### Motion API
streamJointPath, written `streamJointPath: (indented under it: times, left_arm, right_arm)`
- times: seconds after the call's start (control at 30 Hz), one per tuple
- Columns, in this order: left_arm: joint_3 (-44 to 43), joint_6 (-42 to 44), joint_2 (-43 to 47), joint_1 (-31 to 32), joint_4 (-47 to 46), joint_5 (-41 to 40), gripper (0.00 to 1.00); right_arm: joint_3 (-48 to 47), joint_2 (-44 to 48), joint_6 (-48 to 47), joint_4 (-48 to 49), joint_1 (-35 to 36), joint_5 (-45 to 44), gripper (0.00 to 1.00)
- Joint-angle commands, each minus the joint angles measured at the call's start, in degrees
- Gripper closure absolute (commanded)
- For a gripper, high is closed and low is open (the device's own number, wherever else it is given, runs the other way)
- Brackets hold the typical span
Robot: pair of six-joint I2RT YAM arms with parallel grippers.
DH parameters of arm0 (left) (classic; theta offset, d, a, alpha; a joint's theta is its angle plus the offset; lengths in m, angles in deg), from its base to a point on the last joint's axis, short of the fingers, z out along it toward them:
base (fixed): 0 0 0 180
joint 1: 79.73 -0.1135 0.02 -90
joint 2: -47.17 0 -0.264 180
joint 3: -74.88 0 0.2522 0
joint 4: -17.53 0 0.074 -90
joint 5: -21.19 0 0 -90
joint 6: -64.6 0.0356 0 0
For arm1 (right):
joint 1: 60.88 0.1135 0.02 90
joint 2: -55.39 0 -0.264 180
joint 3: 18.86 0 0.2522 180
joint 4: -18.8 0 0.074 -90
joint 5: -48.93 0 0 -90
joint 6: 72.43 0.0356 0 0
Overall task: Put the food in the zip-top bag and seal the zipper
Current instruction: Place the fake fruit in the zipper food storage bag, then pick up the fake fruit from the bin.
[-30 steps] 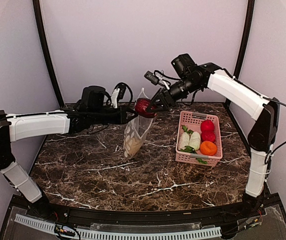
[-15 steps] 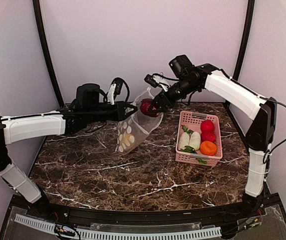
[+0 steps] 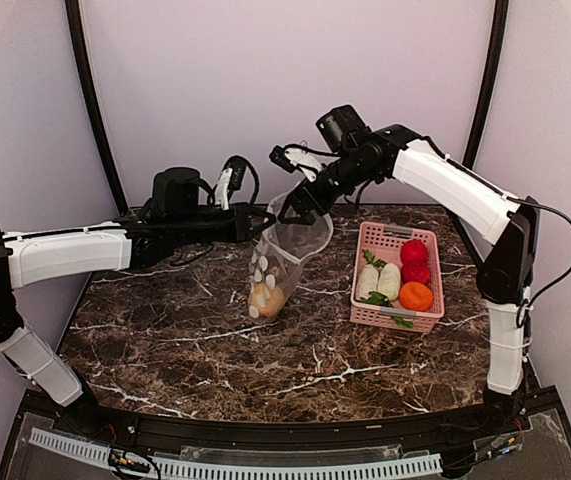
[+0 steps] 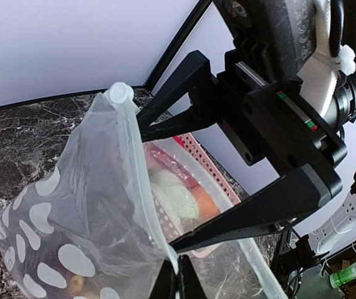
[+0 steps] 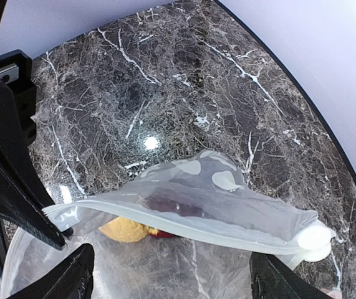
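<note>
The clear dotted zip-top bag (image 3: pixel 277 262) hangs from my left gripper (image 3: pixel 263 222), which is shut on its mouth edge (image 4: pixel 176 281). My right gripper (image 3: pixel 301 208) is open and empty just above the bag's mouth, a finger on each side (image 5: pixel 171 277). Inside the bag lie a yellowish piece (image 5: pixel 123 229) and a dark purple piece (image 5: pixel 173 204). The zipper (image 5: pixel 227 233) runs unsealed along the open mouth. Two white radishes (image 3: pixel 380 281), two red balls (image 3: pixel 414 252) and an orange piece (image 3: pixel 416 296) lie in the pink basket (image 3: pixel 372 316).
The pink basket stands on the marble table (image 3: pixel 215 350) right of the bag. Both arms meet over the table's far middle. Dark frame posts and a pale wall stand behind.
My right gripper has let go of the dark red-purple piece, which dropped into the bag, and has opened. The bag, tilted half a second ago, hangs straighter now.
</note>
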Motion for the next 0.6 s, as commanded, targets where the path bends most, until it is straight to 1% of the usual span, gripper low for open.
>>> streamJointPath:
  times: [0.0,0.07,0.17,0.27,0.4,0.5,0.57]
  left_arm:
    - [0.55,-0.03,0.46,0.14,-0.58,-0.36,0.99]
    - [0.37,0.11,0.28,0.07,0.37,-1.17,0.99]
    - [-0.07,0.25,0.19,0.11,1.44,-1.87,0.99]
    - [0.0,1.01,0.33,0.11,1.67,-2.64,0.99]
    - [-0.29,1.46,0.22,0.11,2.54,-3.35,0.99]
    - [-0.33,1.36,0.11,0.11,2.59,-3.07,0.99]
    - [-0.37,1.5,-0.01,0.15,2.74,-3.31,0.99]
  right_arm:
    - [0.31,5.04,-1.36,1.0,0.02,-0.97,0.17]
    - [1.47,6.96,-2.34,1.18,0.08,-1.41,0.17]
    - [4.21,9.79,-3.94,1.47,-0.13,-4.86,0.17]
    - [8.43,13.03,-4.79,2.44,-1.84,-7.07,0.19]
    - [14.9,16.89,-4.78,3.7,-6.82,-5.91,0.23]
    - [22.81,19.53,-5.23,4.94,-11.7,-5.36,0.27]
    - [27.56,20.72,-6.16,5.62,-14.92,-5.53,0.32]
